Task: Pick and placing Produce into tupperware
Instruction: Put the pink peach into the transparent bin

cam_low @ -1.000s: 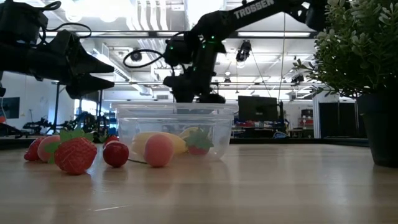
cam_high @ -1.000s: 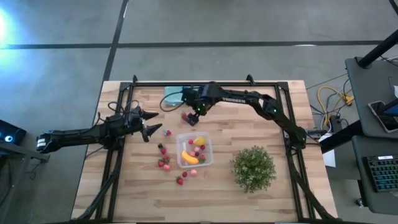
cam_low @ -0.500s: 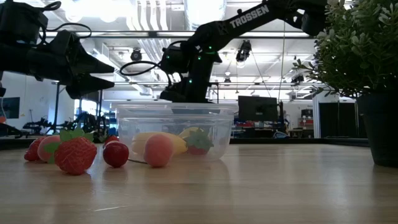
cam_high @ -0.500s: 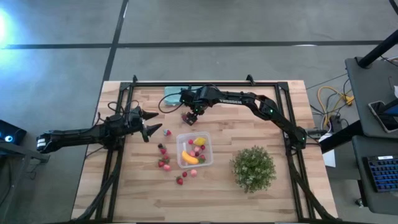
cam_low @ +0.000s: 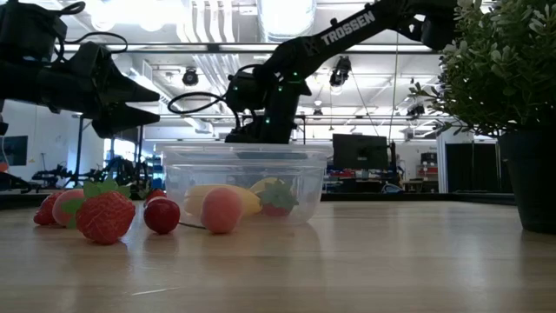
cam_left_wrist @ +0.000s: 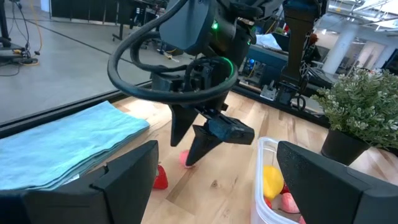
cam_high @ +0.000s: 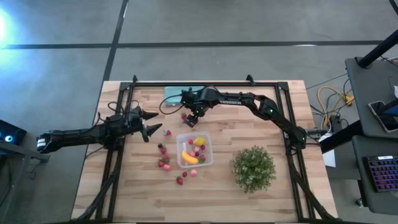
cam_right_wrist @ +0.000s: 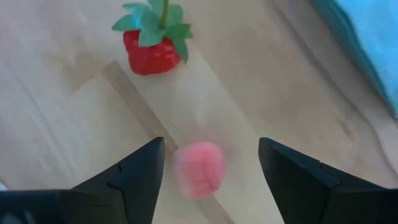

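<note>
Item: small pink berry-like fruit (cam_right_wrist: 199, 169) on the wooden bench (cam_high: 280, 186), between my open right gripper (cam_right_wrist: 208, 177) fingers, behind the square clear plastic tupperware (cam_high: 194, 150); risk, I judge: off-centre closing rolls it away.

A robotics lab or workshop is indicated. A wooden table (cam_high: 205, 180) in a black metal frame (cam_high: 205, 82) is set on a bare concrete floor (cam_high: 236, 25). At 3 o'clock, a desk (cam_high: 373, 106) with a keyboard (cam_high: 380, 173) and yellow cables (cam_high: 329, 96) is seen. Beyond the table, a high industrial ceiling (cam_low: 208, 22) and monitors (cam_low: 360, 149) are visible.
</note>
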You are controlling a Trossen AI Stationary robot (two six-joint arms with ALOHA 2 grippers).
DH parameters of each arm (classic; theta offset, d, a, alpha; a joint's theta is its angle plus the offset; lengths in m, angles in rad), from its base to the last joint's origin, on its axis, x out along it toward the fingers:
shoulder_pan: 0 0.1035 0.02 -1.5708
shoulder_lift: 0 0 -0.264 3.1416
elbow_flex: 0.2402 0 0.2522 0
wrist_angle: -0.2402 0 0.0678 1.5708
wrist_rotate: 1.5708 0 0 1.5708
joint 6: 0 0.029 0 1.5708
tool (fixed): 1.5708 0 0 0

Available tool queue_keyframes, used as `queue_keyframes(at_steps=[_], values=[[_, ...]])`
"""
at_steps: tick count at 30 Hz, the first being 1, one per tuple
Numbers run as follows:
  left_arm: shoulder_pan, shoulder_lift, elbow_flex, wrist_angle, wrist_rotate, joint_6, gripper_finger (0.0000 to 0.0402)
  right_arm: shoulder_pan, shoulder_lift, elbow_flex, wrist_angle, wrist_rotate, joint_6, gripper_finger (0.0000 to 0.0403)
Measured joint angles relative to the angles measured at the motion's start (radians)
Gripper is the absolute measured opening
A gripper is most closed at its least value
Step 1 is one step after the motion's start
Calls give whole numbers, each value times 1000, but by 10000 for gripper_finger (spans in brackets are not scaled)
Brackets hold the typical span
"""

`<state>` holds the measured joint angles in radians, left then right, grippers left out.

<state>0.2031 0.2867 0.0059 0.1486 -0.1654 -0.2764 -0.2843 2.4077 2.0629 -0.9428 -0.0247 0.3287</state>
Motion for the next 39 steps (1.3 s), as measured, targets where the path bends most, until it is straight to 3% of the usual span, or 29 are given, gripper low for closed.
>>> queue_keyframes(at_steps=[14,29,39], values=[[0,0,0,0,0,0,314,1,0,-35,-16,-23,24,248],[0,0,0,0,0,0,314,1,0,-36,-10,-22,30,117],[0,0,0,0,0,0,314,5,-44,35,-142,-123,19,102]])
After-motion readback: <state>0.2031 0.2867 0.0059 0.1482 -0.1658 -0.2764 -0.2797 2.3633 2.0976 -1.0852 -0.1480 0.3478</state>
